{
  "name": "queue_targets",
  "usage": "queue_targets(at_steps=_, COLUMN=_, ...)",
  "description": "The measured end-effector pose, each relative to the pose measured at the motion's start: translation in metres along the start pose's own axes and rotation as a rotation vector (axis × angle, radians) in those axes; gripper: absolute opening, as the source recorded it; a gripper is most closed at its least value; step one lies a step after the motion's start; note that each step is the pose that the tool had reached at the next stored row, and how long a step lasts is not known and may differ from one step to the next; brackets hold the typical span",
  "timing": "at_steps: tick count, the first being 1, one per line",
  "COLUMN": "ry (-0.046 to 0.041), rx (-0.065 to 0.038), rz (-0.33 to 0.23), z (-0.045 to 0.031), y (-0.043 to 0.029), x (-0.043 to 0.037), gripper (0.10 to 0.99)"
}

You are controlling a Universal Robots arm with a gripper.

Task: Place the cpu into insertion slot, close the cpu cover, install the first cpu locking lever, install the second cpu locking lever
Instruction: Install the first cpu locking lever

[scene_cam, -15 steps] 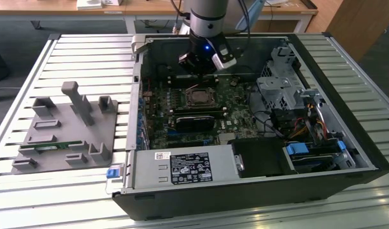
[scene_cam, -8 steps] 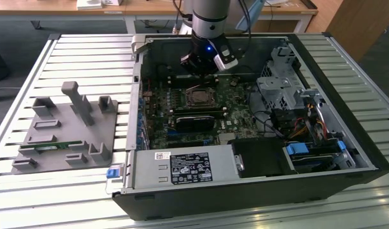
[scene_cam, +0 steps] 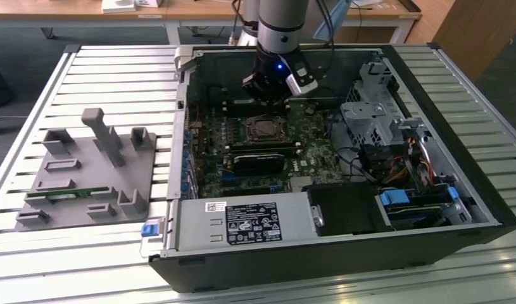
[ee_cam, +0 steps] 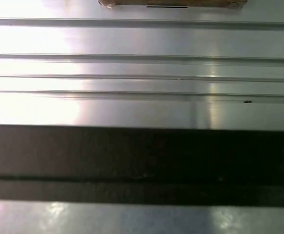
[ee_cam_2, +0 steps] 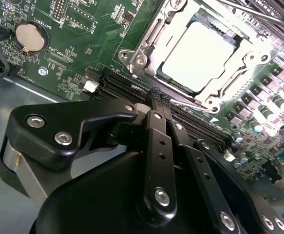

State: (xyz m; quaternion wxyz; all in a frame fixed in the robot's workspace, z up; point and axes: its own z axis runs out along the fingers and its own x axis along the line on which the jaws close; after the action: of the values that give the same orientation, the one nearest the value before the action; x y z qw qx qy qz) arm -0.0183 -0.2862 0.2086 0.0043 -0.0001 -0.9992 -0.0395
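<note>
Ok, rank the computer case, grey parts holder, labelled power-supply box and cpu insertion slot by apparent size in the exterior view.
1. computer case
2. grey parts holder
3. labelled power-supply box
4. insertion slot
Holder and box look close. The holder covers more of the picture, so it ranks higher.

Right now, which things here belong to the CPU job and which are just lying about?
Job: cpu; cpu cover around it; gripper close by.
Lying about: coin battery; power-supply box; grey fixture tray.
</note>
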Motion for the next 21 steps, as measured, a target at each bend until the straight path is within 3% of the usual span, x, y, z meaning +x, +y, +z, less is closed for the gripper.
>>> queue_targets(at_steps=12, ry=0.0001, rx=0.028, rz=0.000, z=0.0073, y=-0.0004, x=-0.0017, gripper=0.106)
queue_targets(at_steps=18, ry=0.0000, rx=0.032, rz=0.000, z=0.0072, y=-0.0001, x=-0.0018, gripper=0.106)
queue_targets(at_steps=21, ry=0.0000, rx=0.038, rz=0.000, z=0.0078, y=0.0013, x=-0.0021, gripper=0.106)
